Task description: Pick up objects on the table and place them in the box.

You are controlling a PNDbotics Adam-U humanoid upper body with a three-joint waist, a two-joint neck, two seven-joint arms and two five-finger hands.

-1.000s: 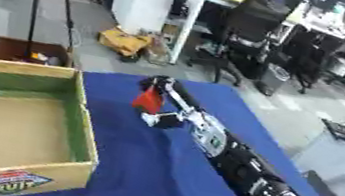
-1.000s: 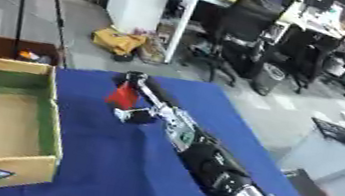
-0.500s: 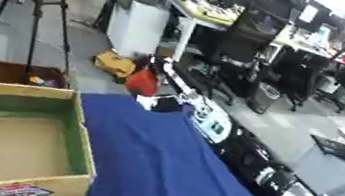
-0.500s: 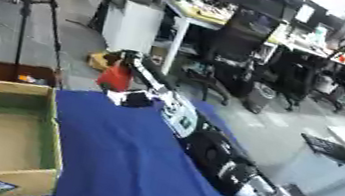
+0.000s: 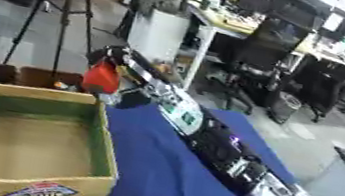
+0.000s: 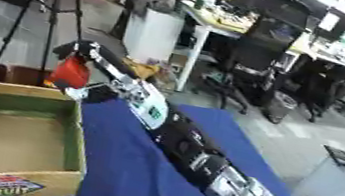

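My right arm stretches from the lower right across the blue table toward the far left. Its hand [image 5: 115, 67] is shut on a red object [image 5: 101, 79], held in the air just above the far right corner of the cardboard box [image 5: 104, 154]. The box has a green inner lining, stands at the left of the table, and looks empty inside. The red object hangs beside the box's far rim, slightly outside it. My left hand shows in neither view.
The blue cloth [image 5: 169, 186] covers the table. A brown carton [image 5: 3, 72] with small coloured things stands behind the box. A tripod [image 5: 73, 1], office chairs [image 5: 264, 50] and desks fill the room beyond the table.
My right hand has carried the red object leftward and up, from over the blue table to the box's far right corner. The camera has also shifted.
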